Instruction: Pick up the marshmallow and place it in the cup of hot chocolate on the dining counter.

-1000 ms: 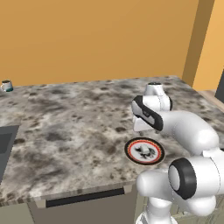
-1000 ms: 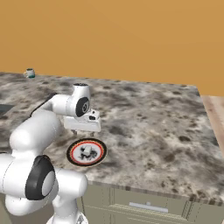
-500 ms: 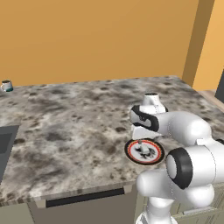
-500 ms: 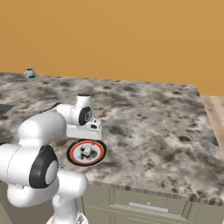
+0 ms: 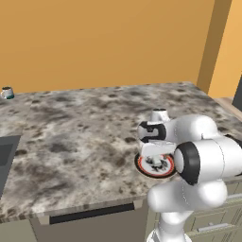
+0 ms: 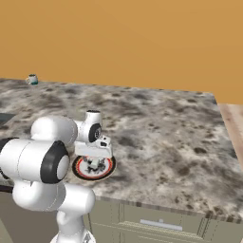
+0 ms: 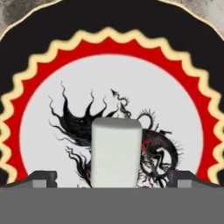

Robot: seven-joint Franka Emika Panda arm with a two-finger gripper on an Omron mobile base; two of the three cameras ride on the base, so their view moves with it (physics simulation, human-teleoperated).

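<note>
- Your gripper (image 7: 112, 183) hangs low over the plate (image 7: 39, 113), its fingers spread wide and holding nothing.
- The marshmallow (image 7: 116, 151) sits on the plate's centre, between the two fingertips (image 7: 43, 178), not yet grasped.
- The cup of hot chocolate (image 5: 6, 92) stands far off at the dining counter (image 5: 71, 127) corner.
- Judged from this: the grasp, carry and drop all remain.
</note>
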